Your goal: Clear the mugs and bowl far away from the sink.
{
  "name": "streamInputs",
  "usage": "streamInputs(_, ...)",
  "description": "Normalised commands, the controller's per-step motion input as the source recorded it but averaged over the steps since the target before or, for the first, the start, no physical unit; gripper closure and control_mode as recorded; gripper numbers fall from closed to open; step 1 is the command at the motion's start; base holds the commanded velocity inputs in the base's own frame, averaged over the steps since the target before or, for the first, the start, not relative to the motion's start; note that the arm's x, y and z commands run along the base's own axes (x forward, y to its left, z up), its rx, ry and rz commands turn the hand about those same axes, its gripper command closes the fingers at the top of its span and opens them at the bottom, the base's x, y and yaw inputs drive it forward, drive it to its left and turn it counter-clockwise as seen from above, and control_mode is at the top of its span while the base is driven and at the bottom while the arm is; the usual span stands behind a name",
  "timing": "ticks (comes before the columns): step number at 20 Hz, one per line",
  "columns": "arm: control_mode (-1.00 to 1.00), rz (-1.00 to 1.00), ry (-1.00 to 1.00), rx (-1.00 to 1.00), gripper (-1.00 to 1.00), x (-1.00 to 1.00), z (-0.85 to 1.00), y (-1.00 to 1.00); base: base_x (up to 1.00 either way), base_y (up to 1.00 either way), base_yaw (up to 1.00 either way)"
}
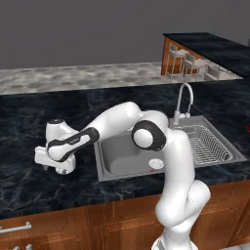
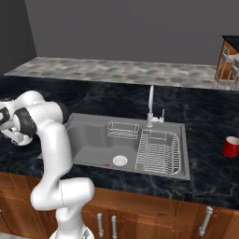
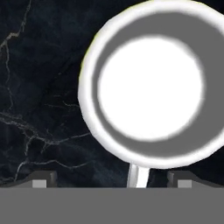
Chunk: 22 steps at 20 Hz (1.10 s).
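Now the gripper (image 3: 111, 179) hangs open over the round white mug (image 3: 151, 85); close the fingers on its handle.

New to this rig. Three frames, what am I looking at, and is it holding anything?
It is a rendered kitchen with a white robot arm on a driving base. Two pictures come from cameras on the base, behind the arm to its left and right. The third comes from a camera on the hand, looking straight down.

The arm reaches left of the sink, its gripper low over the dark marble counter. Below it stands the white mug, seen from above. The fingertips sit wide apart, so nothing is held. The red mug stands right of the sink.
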Motion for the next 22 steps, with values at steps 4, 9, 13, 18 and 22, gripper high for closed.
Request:
streamInputs(4,-1.00,0.00,0.00,0.00,-1.00,0.07,-0.08,0.03,0.00,0.00,0.00)
streamInputs(9,-1.00,-0.01,0.00,0.00,-1.00,0.00,-0.02,0.00,0.00,0.00,0.00)
streamInputs(13,-1.00,-0.01,0.00,0.00,-1.00,0.00,0.00,0.00,0.00,0.00,0.00)
streamInputs(18,-1.00,-0.01,0.00,0.00,1.00,0.00,0.00,0.00,0.00,0.00,0.00)
streamInputs(22,-1.00,0.00,0.00,0.00,1.00,0.00,0.00,0.00,0.00,0.00,0.00)
